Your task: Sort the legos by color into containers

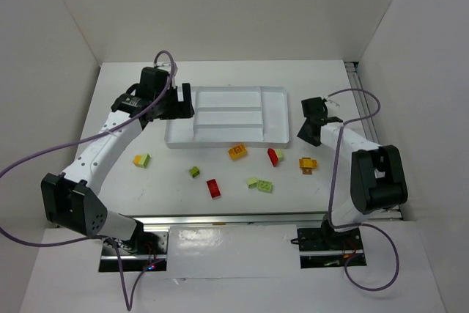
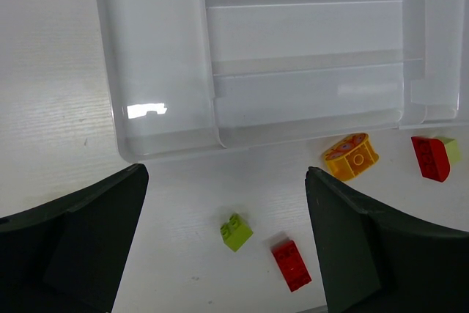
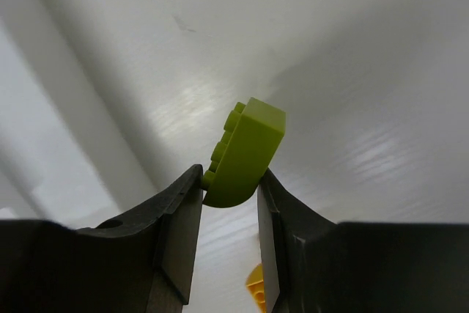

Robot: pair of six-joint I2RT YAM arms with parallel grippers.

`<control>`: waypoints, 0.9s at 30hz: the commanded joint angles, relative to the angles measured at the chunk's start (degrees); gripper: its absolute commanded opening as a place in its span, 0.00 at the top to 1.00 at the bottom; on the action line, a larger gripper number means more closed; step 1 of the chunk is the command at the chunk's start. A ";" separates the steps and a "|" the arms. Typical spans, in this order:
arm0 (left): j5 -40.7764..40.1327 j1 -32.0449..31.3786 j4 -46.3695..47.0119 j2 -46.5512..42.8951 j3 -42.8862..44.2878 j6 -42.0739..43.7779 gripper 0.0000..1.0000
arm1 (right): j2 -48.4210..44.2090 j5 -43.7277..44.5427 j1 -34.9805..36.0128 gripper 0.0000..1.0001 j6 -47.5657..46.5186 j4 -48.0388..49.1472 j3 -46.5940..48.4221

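right fingers [image 3: 176, 240] pinching green lego [image 3: 245, 148] by its tip | left fingers [image 2: 80, 240] wide open, empty | we reckon it could twist loose before the tray [image 1: 277, 115]

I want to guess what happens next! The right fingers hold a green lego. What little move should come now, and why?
Probably carry it left, over the shallow white plastic tray. The right gripper has its fingers shut on the small lime green plastic brick, beside the tray, whose compartments look empty, so any could take green.

The left pincer [image 2: 227, 181] hangs wide apart on an outstretched arm; the right pincer [image 3: 229, 188], arm bent, clamps a green brick [image 3: 245, 152].
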 commanded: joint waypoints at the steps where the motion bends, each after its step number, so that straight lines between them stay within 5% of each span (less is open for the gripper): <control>1: -0.77 -0.15 -0.70 -0.26 2.11 -0.39 0.00 | -2.64 5.78 5.01 0.71 -2.56 -1.98 6.09; 6: -5.16 -0.15 -2.02 -0.88 2.11 -2.32 0.00 | 1.30 7.31 13.71 0.71 -6.78 -2.60 18.30; 18: -6.31 -0.67 -4.74 -4.56 2.20 -4.26 0.00 | 31.89 -7.37 16.71 0.70 -12.06 -1.64 54.41; 27: 0.19 -1.20 -4.83 -6.94 -4.90 -3.64 0.00 | 40.60 -8.78 17.24 0.69 -11.27 -0.40 61.56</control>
